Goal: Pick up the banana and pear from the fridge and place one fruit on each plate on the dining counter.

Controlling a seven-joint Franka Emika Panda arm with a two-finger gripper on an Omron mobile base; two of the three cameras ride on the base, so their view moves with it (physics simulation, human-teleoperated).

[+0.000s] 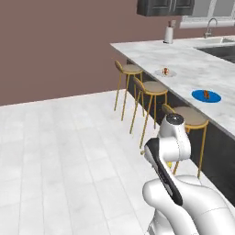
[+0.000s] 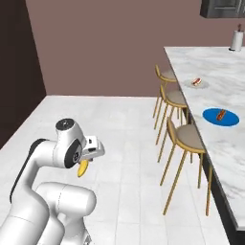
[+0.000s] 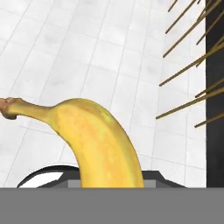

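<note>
My gripper (image 2: 85, 161) hangs low beside the arm, shut on the banana (image 2: 83, 168). In the hand view the banana (image 3: 103, 140) is large and bright yellow, and its brown stem tip points left over the white floor tiles. A sliver of the banana (image 1: 170, 164) peeks out behind the arm. The dining counter (image 1: 183, 57) (image 2: 213, 67) runs along the right. On it lie a blue plate (image 1: 199, 94) (image 2: 231, 118) and, farther off, a pale plate (image 1: 160, 71) (image 2: 203, 86). Each plate carries a small brown-red food item. The pear and the fridge are out of view.
Three gold-legged stools (image 1: 151, 88) (image 2: 185, 135) stand along the counter's near side, between me and the plates. A paper towel roll (image 1: 169, 35) (image 2: 236, 40) and a sink faucet (image 1: 210, 25) sit at the far end. Open tiled floor (image 1: 59, 147) lies to the left.
</note>
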